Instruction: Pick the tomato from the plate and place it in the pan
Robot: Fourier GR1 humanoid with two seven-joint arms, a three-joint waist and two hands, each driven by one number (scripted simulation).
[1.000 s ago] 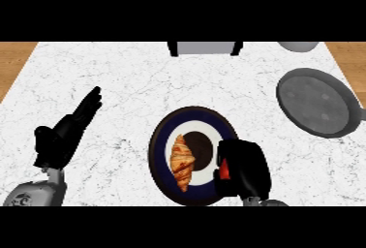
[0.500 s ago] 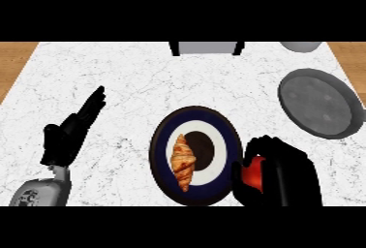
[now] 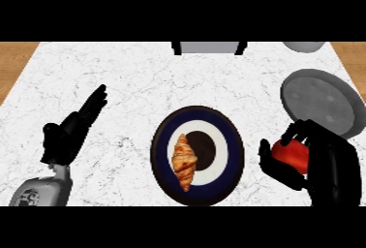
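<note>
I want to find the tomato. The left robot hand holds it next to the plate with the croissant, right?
Wrong hand: the head view shows the right robot hand holding the tomato next to the plate with the croissant.

Bright, even, flat light over the white marble counter (image 3: 143, 77), shadows barely visible.

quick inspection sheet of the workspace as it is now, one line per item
surface: white marble counter
job's things: tomato off the plate, held to its right; grey pan farther back, tomato not yet in it
clutter: croissant lying on the plate
hands: right hand curled round the tomato; left hand open, resting at the left
cables: nothing seen
surroundings: grey boxy object and grey rounded object at the far edge; wood floor beyond the counter
</note>
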